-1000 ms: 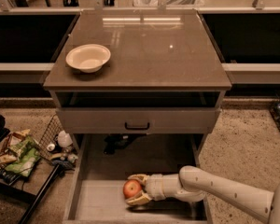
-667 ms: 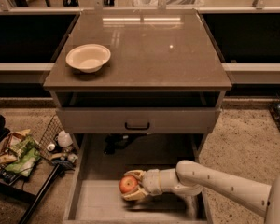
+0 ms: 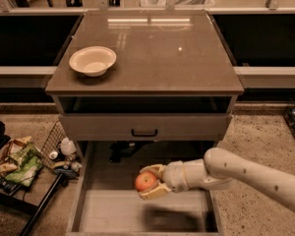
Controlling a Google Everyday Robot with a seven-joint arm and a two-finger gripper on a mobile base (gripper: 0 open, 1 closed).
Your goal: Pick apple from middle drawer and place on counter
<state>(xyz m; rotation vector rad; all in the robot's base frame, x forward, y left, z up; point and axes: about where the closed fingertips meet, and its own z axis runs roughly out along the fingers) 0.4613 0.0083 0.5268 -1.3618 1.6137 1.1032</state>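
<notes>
The apple (image 3: pixel 145 181), small, red with a yellowish patch, sits between the fingers of my gripper (image 3: pixel 150 182). The gripper is shut on it and holds it raised above the pale plank floor of the open middle drawer (image 3: pixel 113 210), over the drawer's middle. My white arm (image 3: pixel 246 173) comes in from the lower right. The counter (image 3: pixel 162 53), a glossy grey-brown slab reflecting lights, lies above and behind the gripper.
A cream bowl (image 3: pixel 92 61) stands on the counter's left side. A grey drawer front with a black handle (image 3: pixel 144 132) is just above the open drawer. A wire basket with packets and bottles (image 3: pixel 29 161) sits on the floor at left.
The gripper has lifted the apple off the drawer floor and carried it up; its shadow now lies on the planks below.
</notes>
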